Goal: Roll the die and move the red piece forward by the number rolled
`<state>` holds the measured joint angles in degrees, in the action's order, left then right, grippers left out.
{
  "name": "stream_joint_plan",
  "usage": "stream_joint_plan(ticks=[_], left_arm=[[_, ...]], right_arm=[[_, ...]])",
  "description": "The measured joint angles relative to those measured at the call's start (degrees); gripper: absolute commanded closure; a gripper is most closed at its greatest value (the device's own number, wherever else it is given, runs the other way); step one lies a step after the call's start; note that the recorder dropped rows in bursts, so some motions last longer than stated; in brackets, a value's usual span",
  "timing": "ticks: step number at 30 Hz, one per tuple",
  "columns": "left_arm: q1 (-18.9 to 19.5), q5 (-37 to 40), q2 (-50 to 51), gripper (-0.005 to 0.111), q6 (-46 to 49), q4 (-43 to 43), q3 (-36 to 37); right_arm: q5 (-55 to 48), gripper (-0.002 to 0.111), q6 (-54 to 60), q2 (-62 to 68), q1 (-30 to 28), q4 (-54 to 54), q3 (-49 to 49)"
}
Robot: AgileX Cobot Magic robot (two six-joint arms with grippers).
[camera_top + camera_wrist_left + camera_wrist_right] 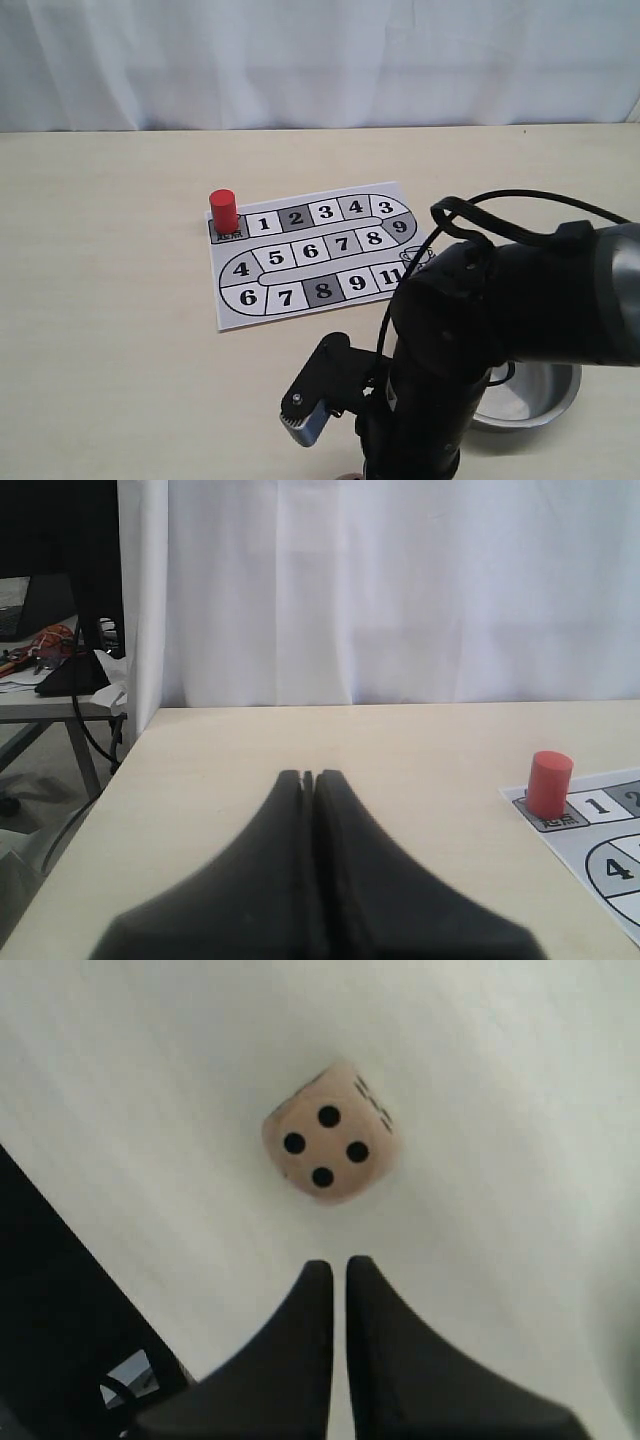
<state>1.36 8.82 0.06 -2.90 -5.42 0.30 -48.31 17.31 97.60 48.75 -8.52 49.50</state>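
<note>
Only my right wrist view catches the whole die (330, 1145), four pips showing. My left fingers (285, 825) and right fingers (305, 1330) are closed, empty.

Exterior view: high in front of the table (100, 250), tilted down across it toward the white curtain (300, 60); board (310, 260) mid-frame, right arm (520, 300) close and large at lower right.
Left wrist view: low over the table, facing level toward the curtain; left gripper (310, 778) at bottom centre.
Right wrist view: very near the tabletop, looking steeply down; die (328, 1145) at upper centre, right gripper (338, 1265) below it.
Shared: exterior and left wrist views both show the red piece (223, 210), the board's far-left corner and the curtain.
</note>
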Motion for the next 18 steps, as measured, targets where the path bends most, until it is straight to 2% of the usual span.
stream_joint_plan(ticks=[8, 13, 18], left_arm=[[0.0, 0.0, 0.0, 0.107, 0.0, 0.0, 0.0], [0.0, 0.0, 0.0, 0.107, 0.0, 0.0, 0.0], [0.0, 0.0, 0.0, 0.107, 0.0, 0.0, 0.0]], right_arm=[[-3.8, 0.104, 0.0, 0.0, 0.0, 2.1, 0.8], [-6.2, 0.104, -3.1, 0.0, 0.0, 6.9, 5.3], [-4.0, 0.104, -7.4, 0.0, 0.0, 11.5, 10.3]])
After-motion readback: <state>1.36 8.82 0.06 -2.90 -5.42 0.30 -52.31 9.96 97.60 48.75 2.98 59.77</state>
